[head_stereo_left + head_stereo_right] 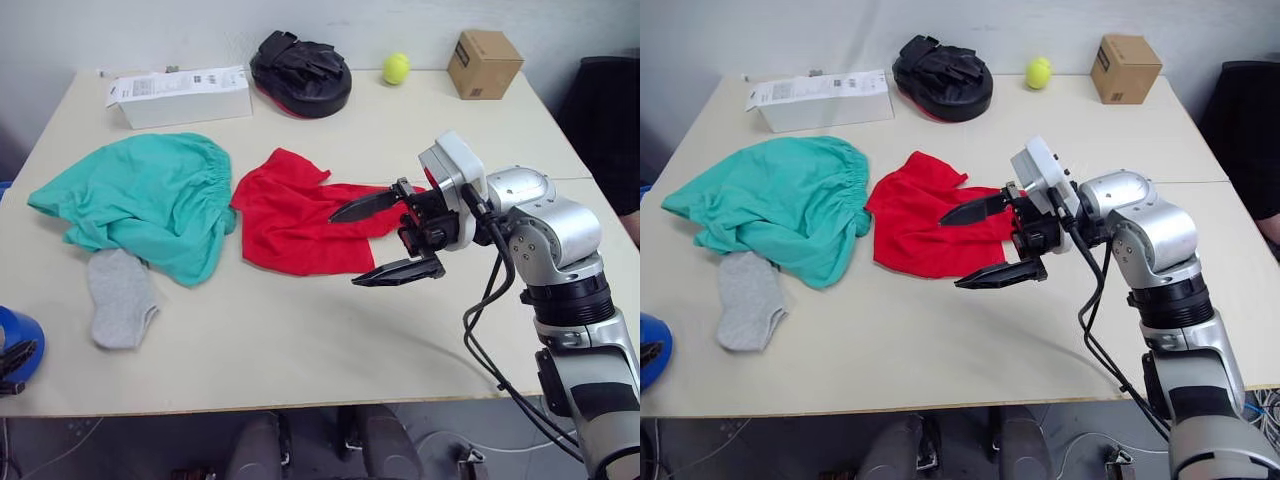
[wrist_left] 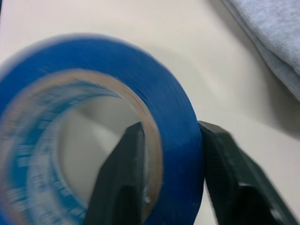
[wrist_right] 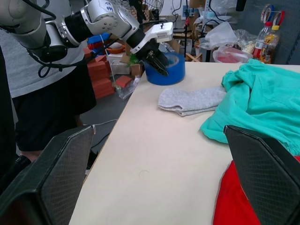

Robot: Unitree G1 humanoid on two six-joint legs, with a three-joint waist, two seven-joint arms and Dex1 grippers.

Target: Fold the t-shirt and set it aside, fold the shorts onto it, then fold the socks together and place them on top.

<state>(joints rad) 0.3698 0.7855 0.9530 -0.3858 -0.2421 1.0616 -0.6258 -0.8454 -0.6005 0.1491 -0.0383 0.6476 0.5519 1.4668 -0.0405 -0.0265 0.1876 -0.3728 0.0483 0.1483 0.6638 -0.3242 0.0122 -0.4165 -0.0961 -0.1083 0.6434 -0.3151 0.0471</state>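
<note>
The red t-shirt (image 1: 295, 225) lies crumpled at the middle of the table. My right gripper (image 1: 347, 248) hovers open over its right edge, one finger above the cloth and one past its near hem. The teal-green shorts (image 1: 150, 205) lie bunched to the left of the shirt, overlapping the top of the grey socks (image 1: 120, 295). At the table's near left corner my left gripper (image 2: 171, 126) is opening around the wall of a blue tape roll (image 2: 173, 117), one finger inside the ring and one outside.
Along the table's far edge stand a white box (image 1: 180, 95), a black padded mitt (image 1: 300, 70), a yellow-green ball (image 1: 396, 68) and a small cardboard box (image 1: 484, 62). The tape roll (image 1: 18, 345) sits at the table's left front corner.
</note>
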